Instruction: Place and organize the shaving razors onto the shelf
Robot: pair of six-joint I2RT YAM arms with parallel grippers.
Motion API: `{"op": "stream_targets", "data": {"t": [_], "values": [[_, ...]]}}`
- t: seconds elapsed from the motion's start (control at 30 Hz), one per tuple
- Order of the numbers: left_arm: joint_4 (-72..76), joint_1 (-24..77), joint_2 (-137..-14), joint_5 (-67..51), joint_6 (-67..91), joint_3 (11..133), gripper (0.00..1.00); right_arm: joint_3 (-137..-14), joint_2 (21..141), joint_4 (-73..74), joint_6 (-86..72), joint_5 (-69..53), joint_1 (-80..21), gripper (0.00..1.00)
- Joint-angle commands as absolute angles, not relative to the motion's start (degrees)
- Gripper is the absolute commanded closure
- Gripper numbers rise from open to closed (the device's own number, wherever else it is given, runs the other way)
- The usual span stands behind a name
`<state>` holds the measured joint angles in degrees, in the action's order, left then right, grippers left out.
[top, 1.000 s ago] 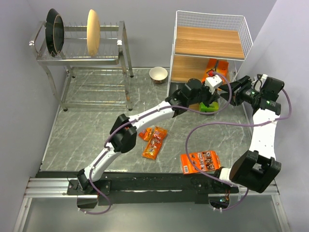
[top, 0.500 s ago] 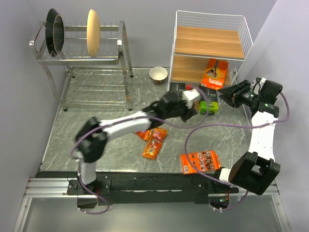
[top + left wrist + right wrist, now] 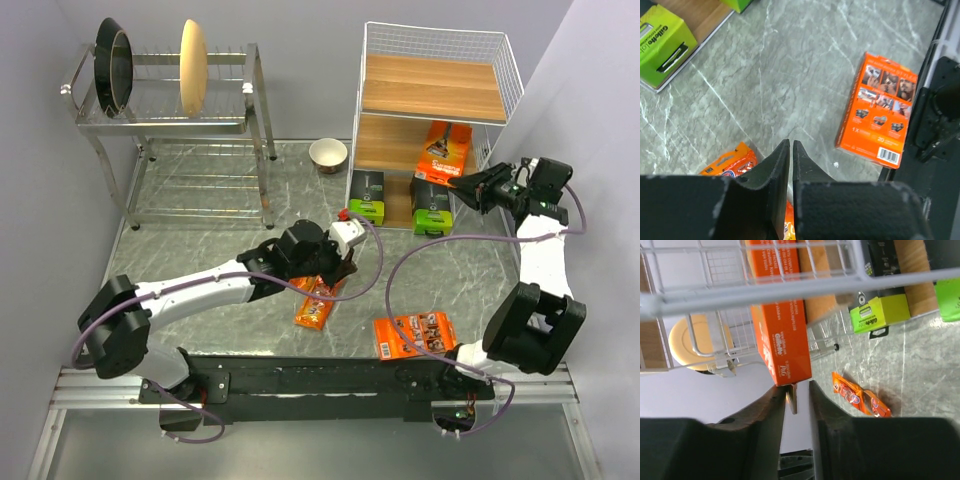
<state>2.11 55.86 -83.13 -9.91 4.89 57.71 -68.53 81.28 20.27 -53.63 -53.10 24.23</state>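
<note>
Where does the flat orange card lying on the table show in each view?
Top external: flat orange card, lower centre-right.
Left wrist: right of centre.
Right wrist: not in it.
Shared landmark: orange blister packs on the table.

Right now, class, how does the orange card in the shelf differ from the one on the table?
The shelf card sits on a wooden board; the table card lies on marble. The shelf card shows a razor picture; the table card, photos and barcode. Both are orange.
</note>
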Motion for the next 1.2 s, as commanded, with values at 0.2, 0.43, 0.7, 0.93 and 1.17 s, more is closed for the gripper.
{"op": "stream_targets", "data": {"t": [0.2, 0.43, 0.7, 0.93, 1.17], "values": [[4.2, 56.0, -85.3, -9.9, 3.0, 60.9, 0.88, -73.5, 82.3, 16.4, -56.7, -53.6, 23.8, 0.90], [3.8, 56.0, -85.1, -10.5, 3.3, 60.8, 0.88, -74.5, 83.4, 18.8, -56.9, -52.5, 25.2, 0.92], [4.0, 56.1, -84.9, -12.0, 3.6, 59.8, 0.89, -79.1, 88.1, 22.1, -54.1, -55.5, 27.5, 0.92], [4.6, 56.6, -85.3, -13.1, 3.9, 59.6, 0.89, -76.8, 88.5, 21.5, -54.1, -57.8, 27.6, 0.96], [4.7, 56.6, -85.7, -13.1, 4.0, 59.7, 0.89, -79.7, 89.9, 23.9, -53.2, -57.8, 29.4, 0.92]]}}
